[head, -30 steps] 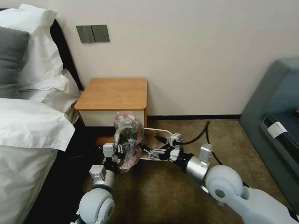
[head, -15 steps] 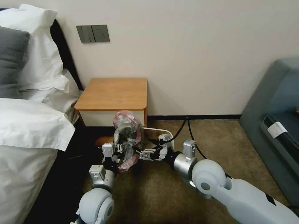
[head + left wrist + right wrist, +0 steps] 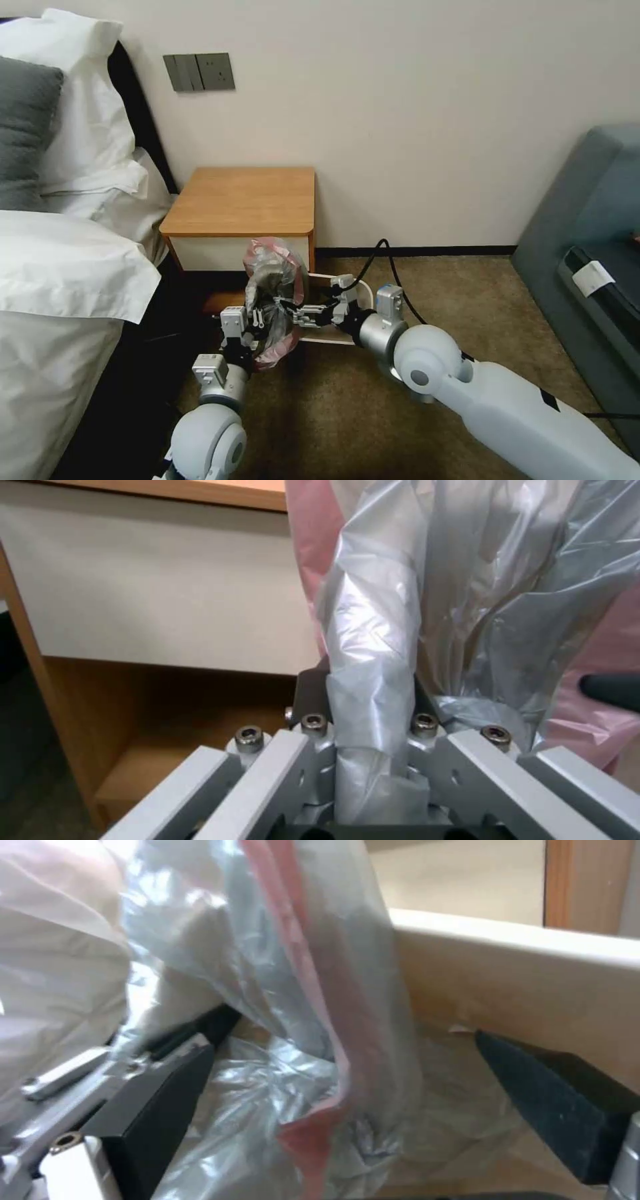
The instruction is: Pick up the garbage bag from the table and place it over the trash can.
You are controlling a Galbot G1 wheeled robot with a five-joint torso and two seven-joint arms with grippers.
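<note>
The right pincer [image 3: 298, 312] is closing in on the garbage bag [image 3: 273, 293], having swung leftward across the trash can [image 3: 353, 285] over the last second. That suggests it is going for a second hold to spread the bag's mouth. Its fingers are standing wide, straddling the pinkish-red edge (not yet pinching). The left pincer [image 3: 253, 321] is staying clamped on a gathered fold, holding the bag upright below the tabletop [image 3: 243, 200].

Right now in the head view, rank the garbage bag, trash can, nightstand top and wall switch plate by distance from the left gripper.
1. garbage bag, pinched in the left gripper.
2. trash can, to its right.
3. table top, beyond it.
4. wall switch plate, high on the wall.
</note>
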